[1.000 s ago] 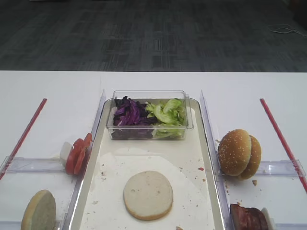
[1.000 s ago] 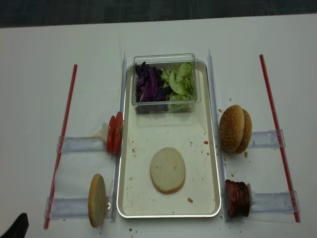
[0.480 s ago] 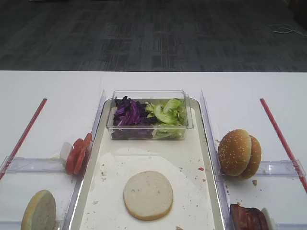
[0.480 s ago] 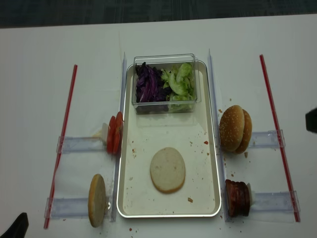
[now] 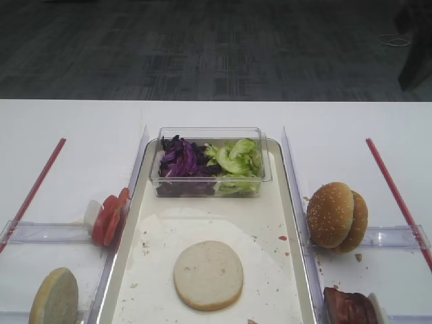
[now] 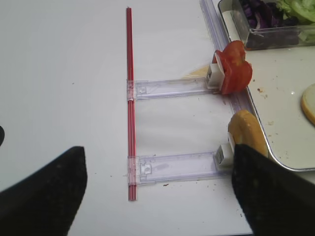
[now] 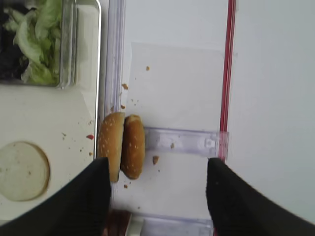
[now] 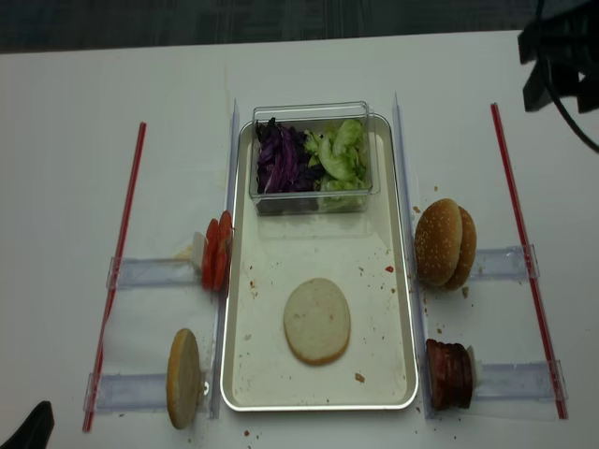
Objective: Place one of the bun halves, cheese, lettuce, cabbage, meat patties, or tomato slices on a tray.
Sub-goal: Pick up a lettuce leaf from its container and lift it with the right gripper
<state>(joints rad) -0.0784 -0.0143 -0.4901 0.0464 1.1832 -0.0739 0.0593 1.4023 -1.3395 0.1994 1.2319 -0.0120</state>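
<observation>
Bright even overhead light, soft shadows — wrist views blurry, fingers out-of-focus.

A silvery metal tray [image 8: 408, 309] with a polished rim, unlined and crumb-speckled, sits at centre frame on a matt white table [image 8: 75, 140]. At its top, a clear glossy plastic box [image 8: 312, 112]; at right, sesame-seeded bun halves [image 8: 444, 243] and glossy meat patties [image 8: 449, 374].
</observation>
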